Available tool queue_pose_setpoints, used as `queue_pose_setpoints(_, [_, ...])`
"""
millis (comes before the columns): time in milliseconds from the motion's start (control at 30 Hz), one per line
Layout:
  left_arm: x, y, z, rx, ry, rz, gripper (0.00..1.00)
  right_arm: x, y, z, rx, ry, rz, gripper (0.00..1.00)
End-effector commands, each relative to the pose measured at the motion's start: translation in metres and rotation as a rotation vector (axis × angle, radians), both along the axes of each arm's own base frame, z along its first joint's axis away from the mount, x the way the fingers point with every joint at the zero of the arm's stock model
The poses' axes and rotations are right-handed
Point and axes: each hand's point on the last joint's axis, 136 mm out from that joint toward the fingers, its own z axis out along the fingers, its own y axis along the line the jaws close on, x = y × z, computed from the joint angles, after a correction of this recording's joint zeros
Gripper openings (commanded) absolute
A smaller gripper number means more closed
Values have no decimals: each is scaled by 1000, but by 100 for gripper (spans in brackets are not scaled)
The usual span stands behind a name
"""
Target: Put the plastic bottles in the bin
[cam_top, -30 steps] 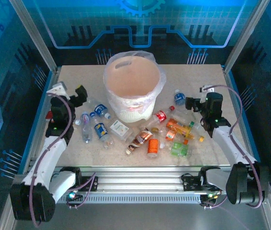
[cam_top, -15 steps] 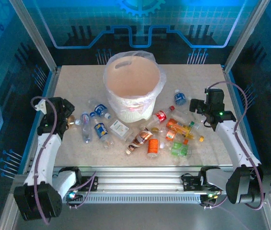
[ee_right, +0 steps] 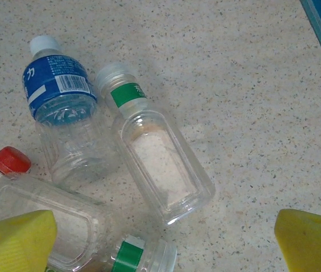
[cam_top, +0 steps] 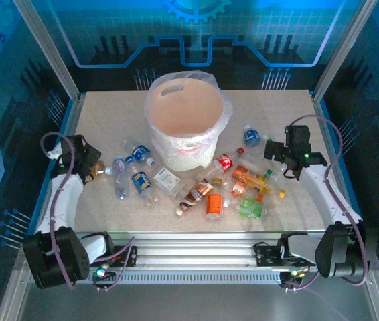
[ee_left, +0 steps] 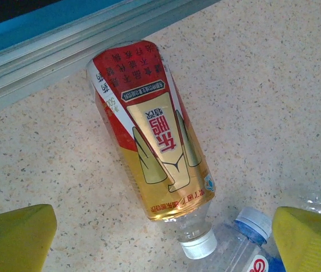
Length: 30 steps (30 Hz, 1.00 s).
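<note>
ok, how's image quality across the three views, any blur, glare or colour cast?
Top external: heavy blue cast around the edges, soft overall, labels on the bottles unreadable; the bin is evenly lit. Left wrist: sharp, print on the red-and-gold bottle legible, faint soft shadow. Right wrist: sharp too, mild highlights on the clear green-label bottle; the right gripper's fingertips slightly soft.

Speckled table (ee_left: 262, 85) abuts a seemingly metal rail (ee_left: 64, 51).
</note>
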Motion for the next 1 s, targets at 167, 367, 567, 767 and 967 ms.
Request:
queue_pose_setpoints(167, [-9,2,-9,-80,5,45,99,0,-7,9,-6,2,-26,100])
queue_pose_setpoints(367, [-11,5,-14,-125,-7,50,99,-4,-8,18,-22,-16,-19,100])
queue_pose_setpoints(567, [3,5,-26,-194,0,37,99,-9,-10,25,-41,-34,-14,100])
queue_pose_setpoints(767, [12,13,-42,-214,40,56,99,-9,-12,25,-48,-36,-16,100])
queue_pose_setpoints(967, [35,15,-54,-250,50,26,99,-6,-6,19,-34,-17,14,100])
